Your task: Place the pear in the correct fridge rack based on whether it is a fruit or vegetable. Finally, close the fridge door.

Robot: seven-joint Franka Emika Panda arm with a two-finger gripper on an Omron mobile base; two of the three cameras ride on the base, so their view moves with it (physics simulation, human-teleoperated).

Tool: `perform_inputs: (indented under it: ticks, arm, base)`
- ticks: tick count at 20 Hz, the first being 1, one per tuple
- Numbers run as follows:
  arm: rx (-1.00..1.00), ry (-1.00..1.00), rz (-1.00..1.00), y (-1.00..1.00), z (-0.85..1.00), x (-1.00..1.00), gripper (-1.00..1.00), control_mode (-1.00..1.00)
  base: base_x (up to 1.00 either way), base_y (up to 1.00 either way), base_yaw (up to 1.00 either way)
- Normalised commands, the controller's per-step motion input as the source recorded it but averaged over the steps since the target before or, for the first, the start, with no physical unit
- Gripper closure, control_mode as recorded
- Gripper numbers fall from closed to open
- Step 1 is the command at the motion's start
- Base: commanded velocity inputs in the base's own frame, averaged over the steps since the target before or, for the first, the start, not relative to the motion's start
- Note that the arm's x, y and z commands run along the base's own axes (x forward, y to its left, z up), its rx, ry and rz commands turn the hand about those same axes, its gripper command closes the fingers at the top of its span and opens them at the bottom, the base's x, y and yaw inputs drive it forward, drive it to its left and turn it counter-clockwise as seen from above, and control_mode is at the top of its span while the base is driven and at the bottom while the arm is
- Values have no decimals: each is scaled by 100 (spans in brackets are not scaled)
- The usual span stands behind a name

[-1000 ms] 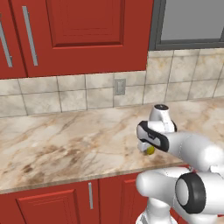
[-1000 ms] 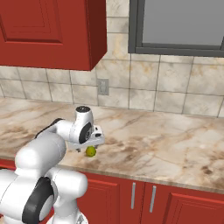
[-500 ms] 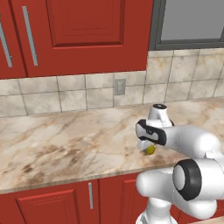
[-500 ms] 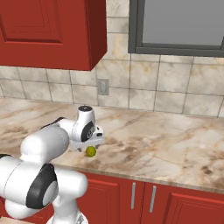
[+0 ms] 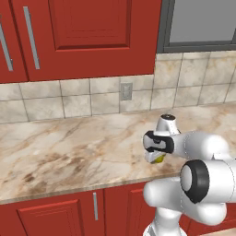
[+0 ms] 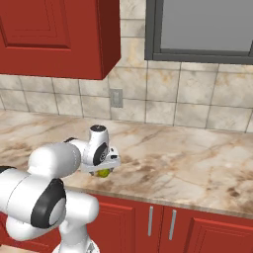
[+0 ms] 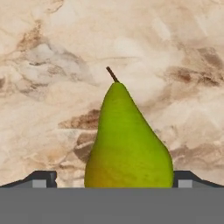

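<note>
Gripper (image 6: 103,170) open, jaws wide either side of pear (image 7: 127,144) (not clamped), low over bench (image 6: 197,163) near its front edge; bare marble all around.

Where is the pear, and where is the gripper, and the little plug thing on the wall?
pear (image 7: 129,144): hand view, middle of its green body.
gripper (image 7: 113,178): hand view, midway between its two dark fingertips, open around the pear.
wall outlet (image 5: 126,91): left base view, centre of its plate on the tiles.
</note>
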Motion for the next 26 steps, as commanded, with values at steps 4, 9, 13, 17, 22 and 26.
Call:
perform_inputs:
  ticks: [4,9,13,17,22,26]
  arm:
    - [0,0,2,0,-16,19,-100,-100]
    - [0,1,3,0,-26,4,100,-100]
    - [0,0,3,0,-20,0,100,-100]
    - [0,-1,1,0,23,-27,100,-100]
    - [0,-16,0,0,97,-57,100,-100]
    - [0,-10,0,0,100,-57,100,-100]
  base:
    - [0,0,0]
    - [0,0,0]
    - [0,0,0]
    - [0,0,0]
    - [0,0,0]
    - [0,0,0]
